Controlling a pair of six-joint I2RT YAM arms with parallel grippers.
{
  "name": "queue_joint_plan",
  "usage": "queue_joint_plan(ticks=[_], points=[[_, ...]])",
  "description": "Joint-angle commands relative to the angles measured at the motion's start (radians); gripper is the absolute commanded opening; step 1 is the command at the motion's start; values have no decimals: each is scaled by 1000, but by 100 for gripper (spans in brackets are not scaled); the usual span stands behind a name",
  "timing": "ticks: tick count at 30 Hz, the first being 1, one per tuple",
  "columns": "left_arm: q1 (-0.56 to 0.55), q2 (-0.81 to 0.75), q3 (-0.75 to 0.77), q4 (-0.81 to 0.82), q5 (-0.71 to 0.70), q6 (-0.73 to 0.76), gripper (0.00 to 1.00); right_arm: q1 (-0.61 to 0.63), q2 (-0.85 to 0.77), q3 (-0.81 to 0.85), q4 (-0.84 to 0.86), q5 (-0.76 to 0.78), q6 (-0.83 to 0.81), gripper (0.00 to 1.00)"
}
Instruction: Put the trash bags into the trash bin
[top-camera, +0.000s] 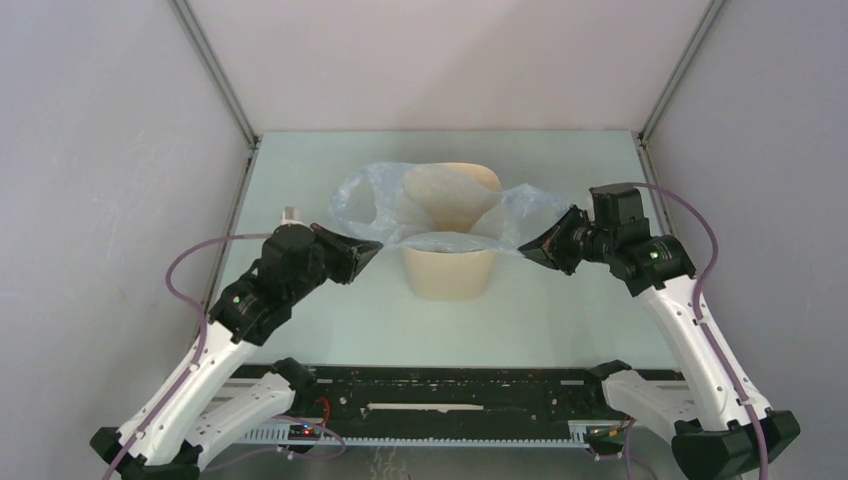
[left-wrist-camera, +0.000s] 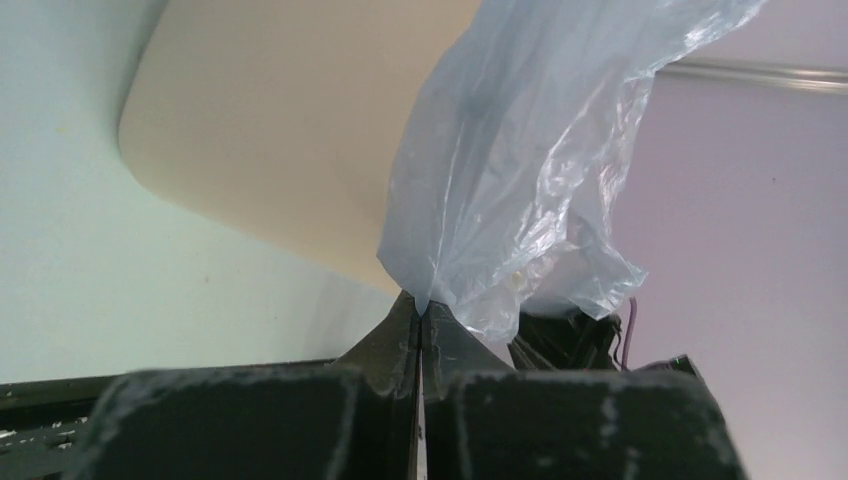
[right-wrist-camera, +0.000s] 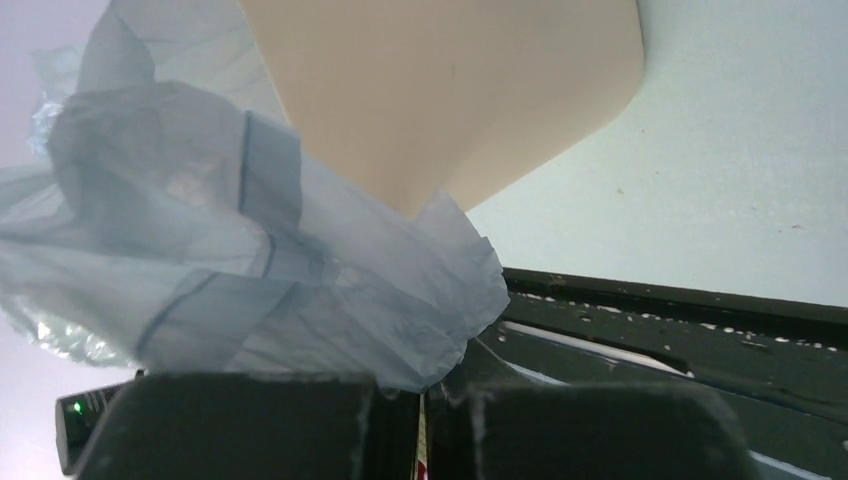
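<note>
The beige trash bin (top-camera: 450, 272) stands upright mid-table. A thin pale-blue trash bag (top-camera: 440, 205) lies spread over its mouth, stretched out to both sides. My left gripper (top-camera: 376, 250) is at the bin's left rim, shut on a corner of the bag. In the left wrist view the bag (left-wrist-camera: 520, 180) rises from the pinched gripper (left-wrist-camera: 420, 306), with the bin wall (left-wrist-camera: 290, 130) just behind. My right gripper (top-camera: 522, 250) is at the bin's right side. Its wrist view shows the gripper (right-wrist-camera: 425, 388) shut on the bag's edge (right-wrist-camera: 250, 270), below the bin (right-wrist-camera: 450, 90).
A black rail (top-camera: 450, 390) runs along the table's near edge between the arm bases. Grey enclosure walls with metal posts (top-camera: 215, 70) close in the left, right and back. The right arm's dark gripper body (left-wrist-camera: 570, 342) shows behind the bag in the left wrist view.
</note>
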Motion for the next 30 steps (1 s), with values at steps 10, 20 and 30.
queue_joint_plan(ticks=[10, 20, 30], points=[[4, -75, -109, -17, 153, 27, 0, -79, -2, -53, -41, -147, -276, 0], [102, 107, -125, 105, 130, 213, 5, -103, 124, -94, 167, -147, -426, 5], [108, 143, -19, -43, 94, 510, 51, -93, 123, -40, 53, -66, -639, 54]])
